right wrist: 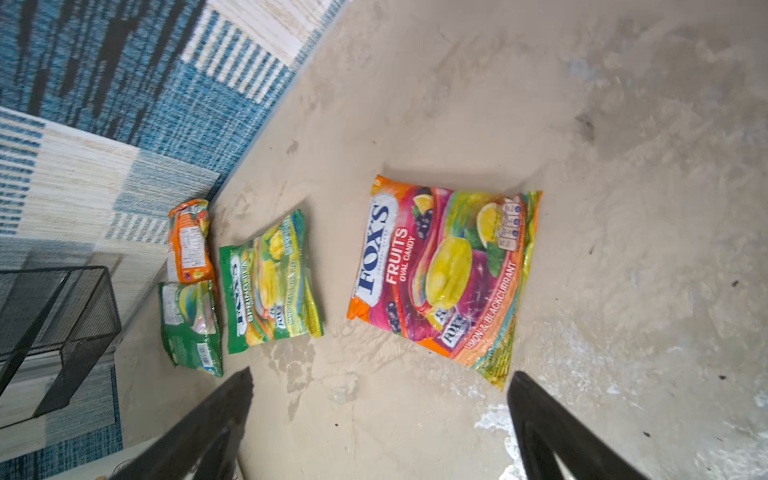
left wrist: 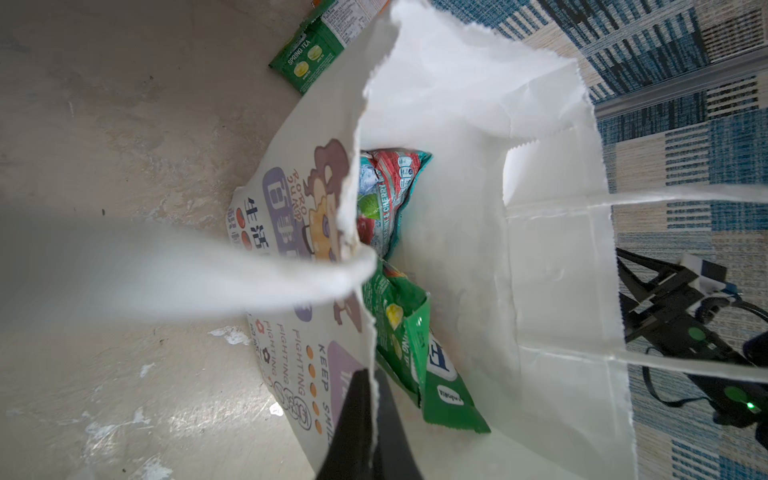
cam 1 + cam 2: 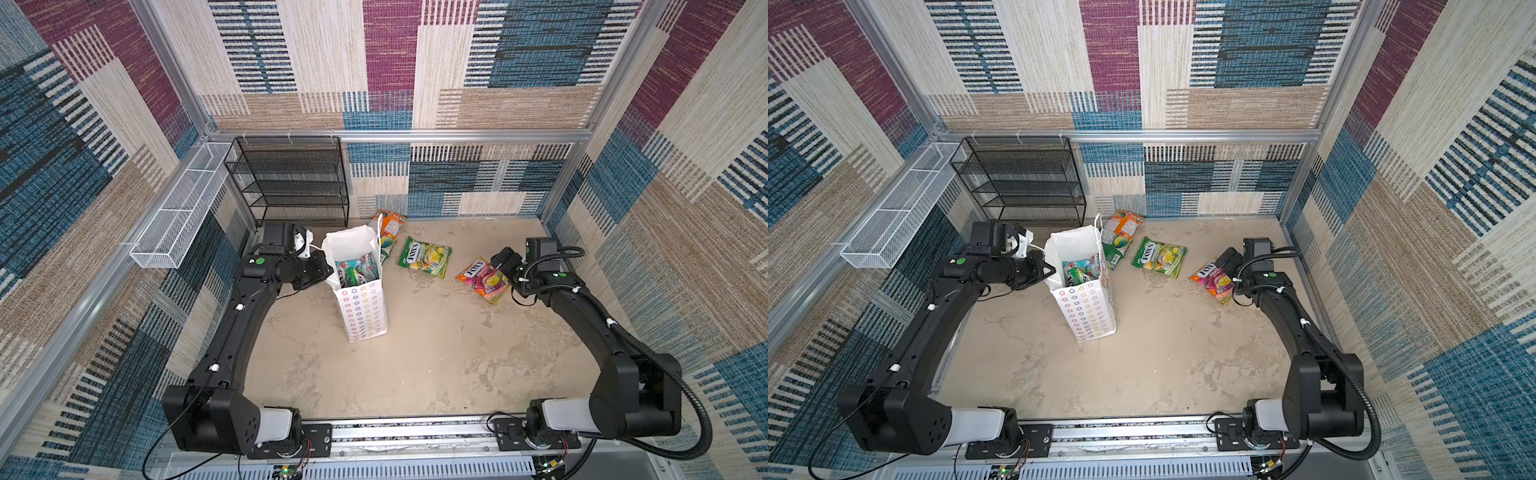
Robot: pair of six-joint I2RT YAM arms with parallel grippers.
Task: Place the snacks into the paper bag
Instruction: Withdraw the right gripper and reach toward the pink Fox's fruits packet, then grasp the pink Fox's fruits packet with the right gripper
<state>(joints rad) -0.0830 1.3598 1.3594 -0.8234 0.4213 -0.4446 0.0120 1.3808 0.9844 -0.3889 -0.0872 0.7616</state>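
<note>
Snacks lie in two lots: a teal packet (image 2: 388, 191) and a green packet (image 2: 409, 357) are down inside the bag (image 3: 363, 309), and four more sit on the table (image 3: 415, 365). Nearest the right gripper (image 1: 378, 386) is the Fruits packet (image 1: 444, 270), flat on the table just ahead of the fingertips. That gripper's jaws stand wide apart with nothing between them. The left gripper (image 2: 374, 428) is clenched on the bag's rim, pinching the paper wall so the mouth gapes.

The step in hand looks to be picking up the Fruits packet. Its film is glossy and its middle puffed, so I would go for the near sealed edge, one finger low against the table and the other above. Close firmly, since a loose pinch may slip. Lift it clear before carrying, then let it go edge-first over the mouth, away from the pinched rim.

Bare table surrounds the Fruits packet on the near side. The yellow-green packet (image 3: 424, 257) lies between it and the bag, so the carry should pass above. An outer green packet (image 3: 387, 247) sits just behind the bag, partly hidden by it, with an orange packet (image 3: 390, 222) beyond at the back wall. A cord handle (image 3: 378, 227) stands up at the bag's far rim and could snag a finger. The rack (image 3: 291, 178) is behind the bag, off the likely route.
</note>
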